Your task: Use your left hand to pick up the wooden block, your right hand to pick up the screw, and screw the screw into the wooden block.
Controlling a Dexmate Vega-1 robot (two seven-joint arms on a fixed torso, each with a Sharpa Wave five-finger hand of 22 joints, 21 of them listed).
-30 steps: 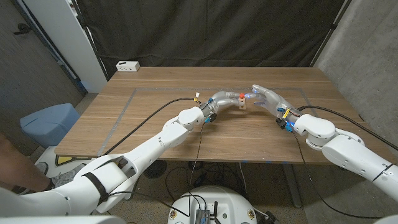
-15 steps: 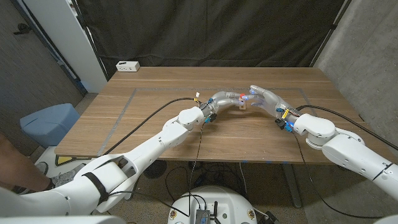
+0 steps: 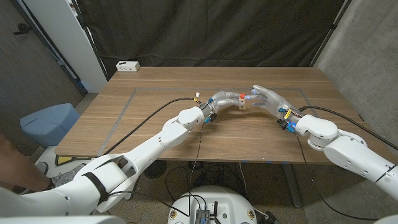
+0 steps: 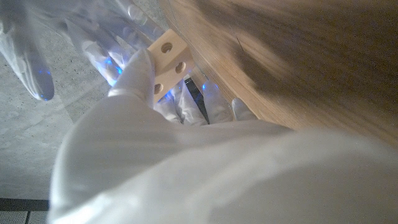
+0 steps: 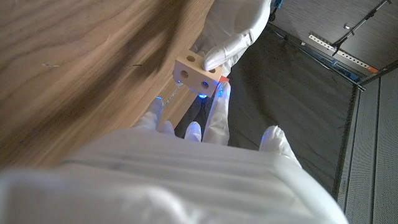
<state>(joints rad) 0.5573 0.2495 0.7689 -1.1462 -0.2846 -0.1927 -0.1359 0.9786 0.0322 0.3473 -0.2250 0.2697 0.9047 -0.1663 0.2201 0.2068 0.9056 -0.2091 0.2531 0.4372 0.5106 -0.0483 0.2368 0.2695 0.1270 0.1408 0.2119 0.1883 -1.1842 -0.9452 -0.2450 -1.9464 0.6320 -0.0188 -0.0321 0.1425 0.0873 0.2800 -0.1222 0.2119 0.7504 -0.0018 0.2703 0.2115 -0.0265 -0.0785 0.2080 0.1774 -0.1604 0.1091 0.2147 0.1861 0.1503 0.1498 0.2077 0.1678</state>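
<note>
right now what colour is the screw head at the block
Red, on the small pale wooden block held by the left hand; the screw head shows best in the head view.

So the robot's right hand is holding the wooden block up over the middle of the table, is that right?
Not quite: the left hand holds the wooden block, as the head view shows. The right hand meets it from the other side, over the middle of the table.

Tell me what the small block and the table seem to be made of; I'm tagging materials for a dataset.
The block, held by the left hand, looks like pale unfinished wood: matte, light tan, with cleanly drilled round holes. The table looks like wood or a wood-look laminate with a smooth satin surface: brown, with long streaks of grain. Which of the two cannot be told.
</note>
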